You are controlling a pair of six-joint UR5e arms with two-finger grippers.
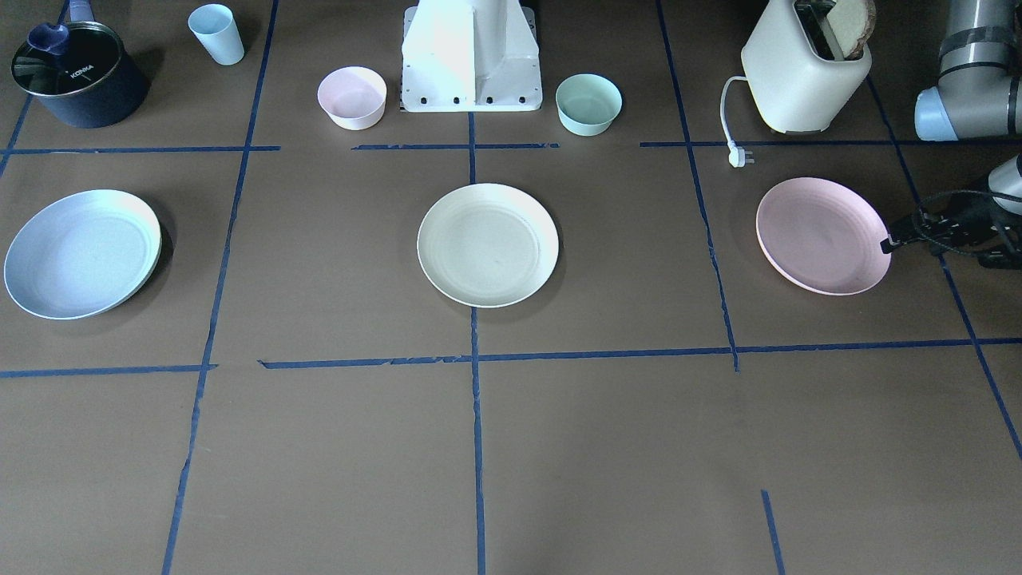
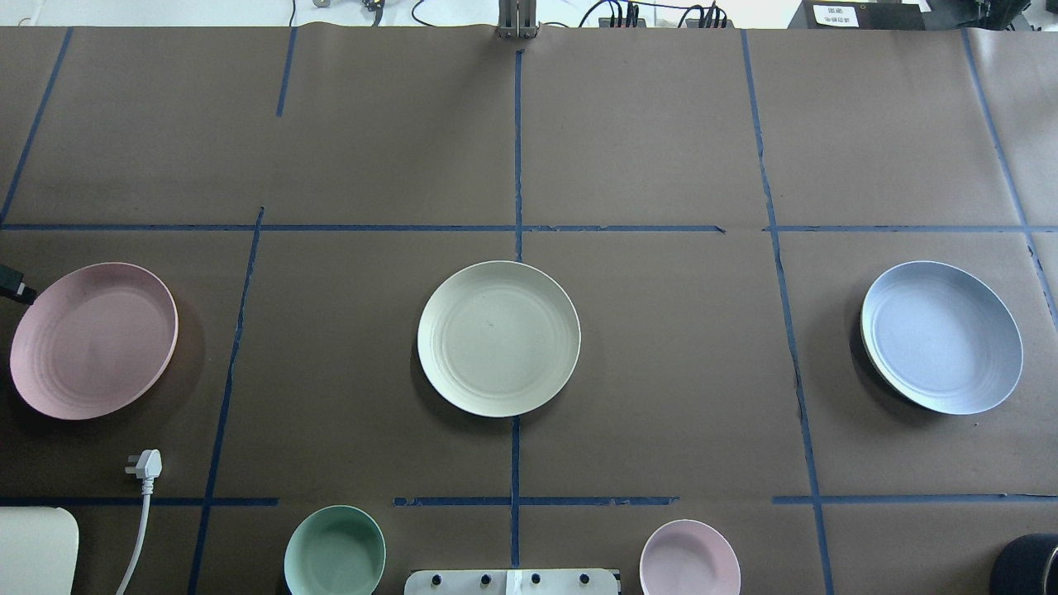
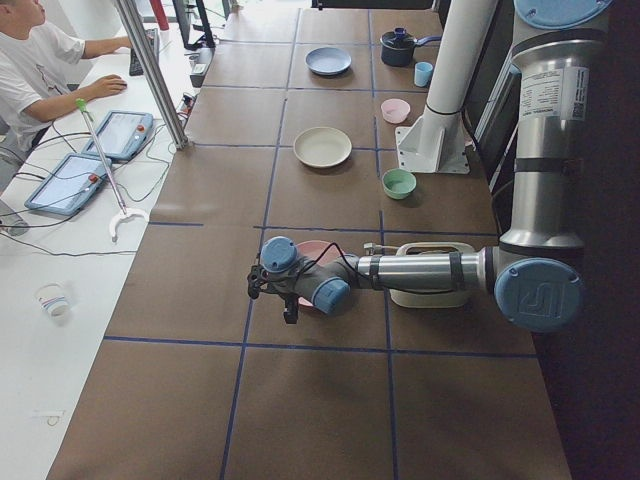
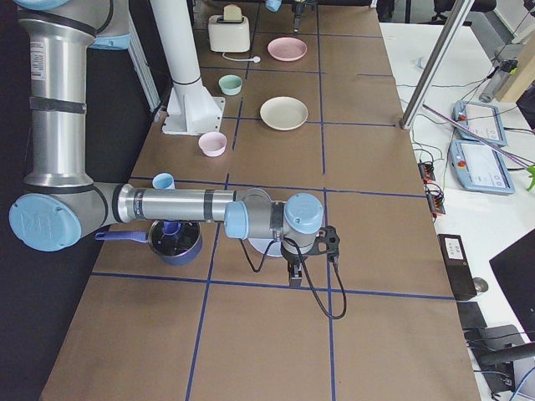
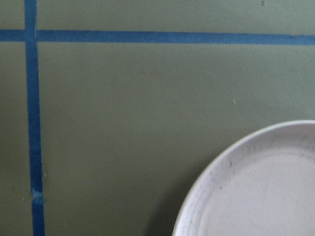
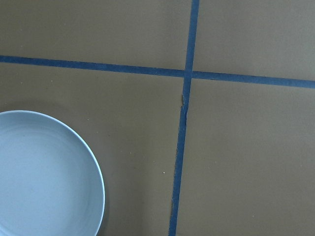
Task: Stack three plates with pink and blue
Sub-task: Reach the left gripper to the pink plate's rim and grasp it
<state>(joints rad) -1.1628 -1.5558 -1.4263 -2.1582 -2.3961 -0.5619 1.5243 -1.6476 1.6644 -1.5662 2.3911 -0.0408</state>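
Three plates lie apart in a row on the brown table. The cream plate (image 1: 488, 244) is in the middle. The pale pink plate (image 1: 822, 235) is on my left side and fills the lower right of the left wrist view (image 5: 261, 191). The light blue plate (image 1: 80, 254) is on my right side and shows in the right wrist view (image 6: 44, 177). My left gripper (image 1: 888, 243) hangs just at the pink plate's outer rim; it is open. My right gripper (image 4: 292, 271) hangs beside the blue plate's outer edge; it is open.
Near the robot base (image 1: 471, 60) stand a small pink bowl (image 1: 352, 97) and a mint-green bowl (image 1: 588, 104). A toaster (image 1: 802, 68) with its loose plug (image 1: 738, 156) sits behind the pink plate. A dark pot (image 1: 76, 76) and blue cup (image 1: 217, 33) sit behind the blue plate.
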